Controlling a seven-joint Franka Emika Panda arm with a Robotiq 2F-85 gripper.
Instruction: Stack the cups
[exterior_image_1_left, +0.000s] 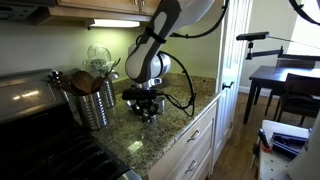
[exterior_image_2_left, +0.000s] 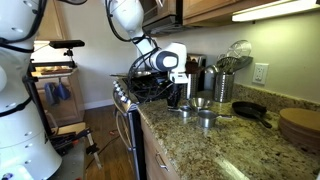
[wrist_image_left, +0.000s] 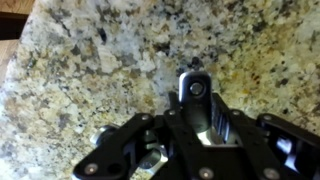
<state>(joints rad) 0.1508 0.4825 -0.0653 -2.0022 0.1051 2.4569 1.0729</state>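
Note:
In the wrist view my gripper (wrist_image_left: 195, 135) is closing around a shiny steel measuring cup (wrist_image_left: 196, 95). The cup's flat handle with a round hole sticks out forward over the granite counter. A second shiny steel piece (wrist_image_left: 150, 157) shows at the lower left, partly hidden by the gripper's links. In an exterior view the gripper (exterior_image_2_left: 180, 98) is low over the counter, and two small steel cups (exterior_image_2_left: 201, 103) (exterior_image_2_left: 207, 120) sit just beside it. In an exterior view the gripper (exterior_image_1_left: 147, 108) hides the cups.
A tall ribbed steel canister of wooden spoons (exterior_image_1_left: 95, 100) stands close beside the gripper, and it also shows in an exterior view (exterior_image_2_left: 221, 85). A black pan (exterior_image_2_left: 250, 112) and a wooden plate stack (exterior_image_2_left: 300, 125) lie further along the counter. The stove (exterior_image_1_left: 40, 130) borders the counter.

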